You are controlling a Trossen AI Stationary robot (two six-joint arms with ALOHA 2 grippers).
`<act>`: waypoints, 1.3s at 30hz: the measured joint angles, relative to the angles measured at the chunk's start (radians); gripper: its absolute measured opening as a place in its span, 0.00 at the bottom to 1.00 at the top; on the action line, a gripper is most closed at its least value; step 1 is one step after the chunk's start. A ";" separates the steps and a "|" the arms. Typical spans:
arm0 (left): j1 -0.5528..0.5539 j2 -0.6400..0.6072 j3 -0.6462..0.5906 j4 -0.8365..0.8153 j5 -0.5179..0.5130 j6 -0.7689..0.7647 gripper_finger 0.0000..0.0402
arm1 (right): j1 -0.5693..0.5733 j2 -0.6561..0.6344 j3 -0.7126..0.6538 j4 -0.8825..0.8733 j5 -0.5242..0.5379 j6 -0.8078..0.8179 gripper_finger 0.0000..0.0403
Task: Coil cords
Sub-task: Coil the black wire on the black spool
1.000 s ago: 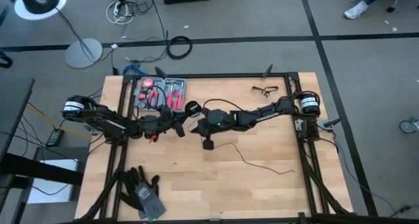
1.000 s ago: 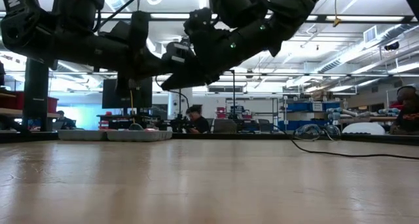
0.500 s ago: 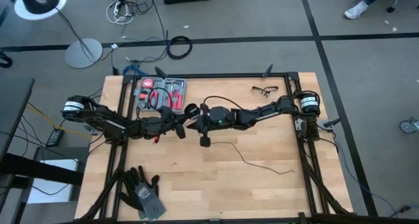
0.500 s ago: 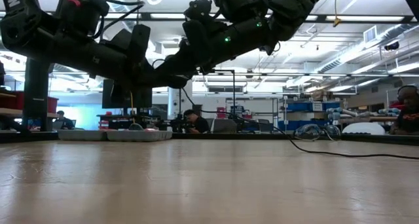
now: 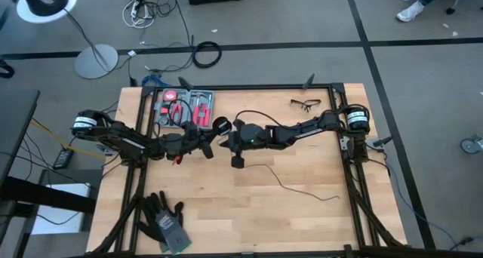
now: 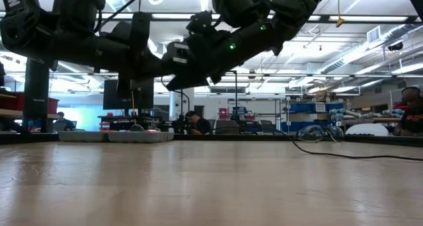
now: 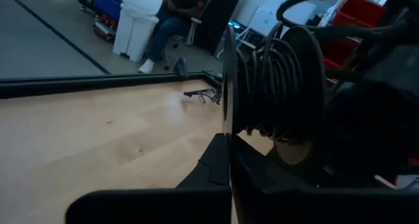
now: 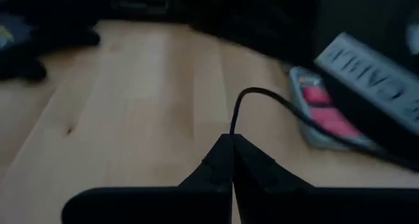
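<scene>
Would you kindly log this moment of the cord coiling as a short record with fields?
Left hand: shut, holding the spool above mid-table
Spool: several cord turns wound on it
Right hand: shut on the cord, close beside the left hand
Loose cord: trails across the table toward the right edge
Bystanders: glasses, tool case, gloves

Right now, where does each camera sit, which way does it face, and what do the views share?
High: overhead, slanting down; both arms meet mid-table over the cord.
Low: table height, looking level into the room; both arms overhead.
Left wrist: past the shut left gripper, clamped on the puck wound with cord.
Right wrist: past the shut right gripper pinching cord.
Shared: glasses in high and left wrist.
</scene>
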 joint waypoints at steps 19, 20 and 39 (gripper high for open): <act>0.000 0.000 0.000 -0.053 -0.012 0.000 0.00 | 0.000 0.000 0.000 0.109 0.072 0.080 0.00; 0.000 0.000 0.000 -0.053 -0.013 0.001 0.00 | 0.000 0.000 0.000 0.103 0.073 0.086 0.00; -0.001 0.000 -0.001 0.042 0.040 0.021 0.00 | 0.000 -0.004 0.000 -0.078 0.242 0.125 0.00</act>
